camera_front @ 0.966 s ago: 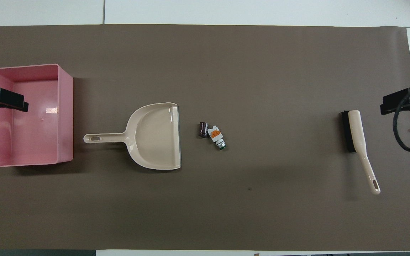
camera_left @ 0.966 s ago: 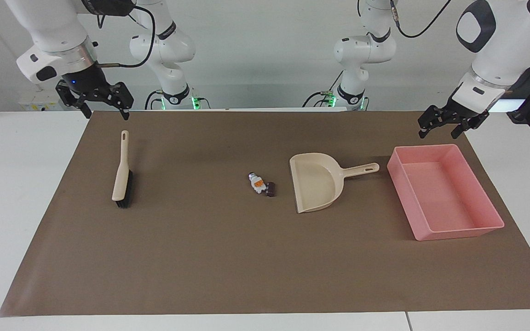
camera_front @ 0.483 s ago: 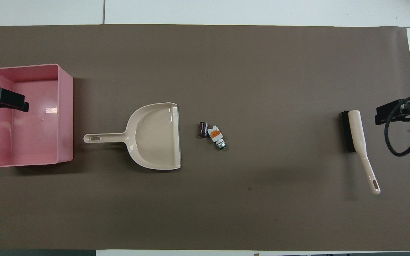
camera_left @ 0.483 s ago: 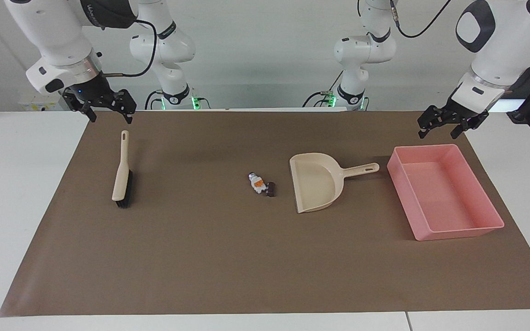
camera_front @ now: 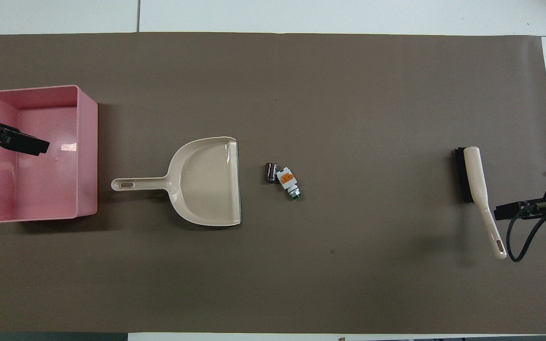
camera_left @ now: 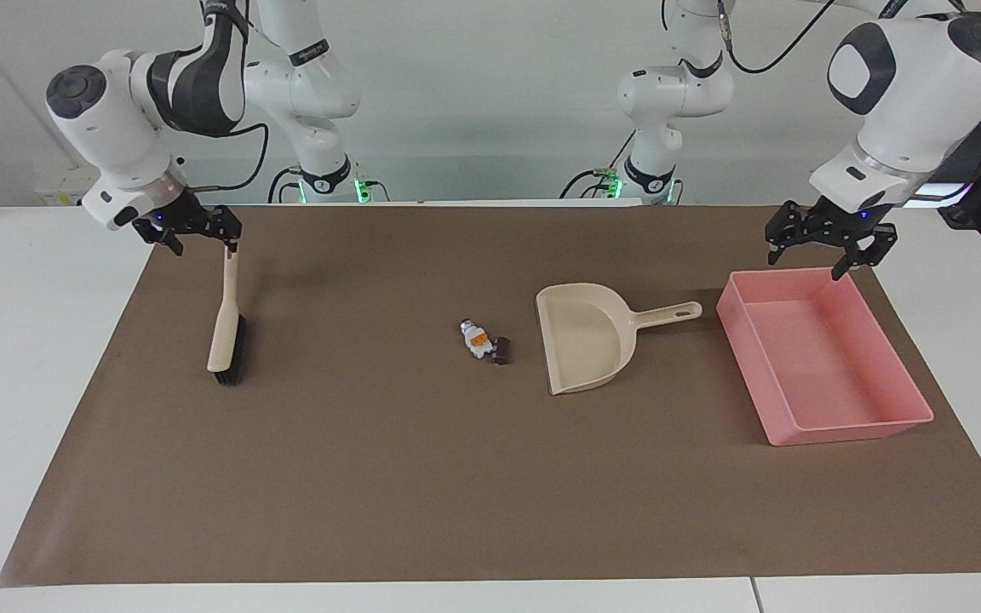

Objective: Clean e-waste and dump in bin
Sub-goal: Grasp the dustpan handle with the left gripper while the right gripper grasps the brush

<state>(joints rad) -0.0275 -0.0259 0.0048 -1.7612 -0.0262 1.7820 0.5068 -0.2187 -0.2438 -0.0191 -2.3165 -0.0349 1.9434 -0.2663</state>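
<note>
Nothing of the task is judged done. Nearest the robots, the right gripper is held with its jaws spread and empty at the handle end of the brush, a slim beige stick with dark bristles. The left gripper, also spread and empty, is poised over the bin, a shallow pink tray of glossy plastic, seen empty. The beige dustpan, smooth and scoop-shaped, lies untouched beside the bin. The e-waste, a white-and-orange scrap touching a dark block, lies on the matte brown mat, beside the pan's mouth, unswept.
</note>
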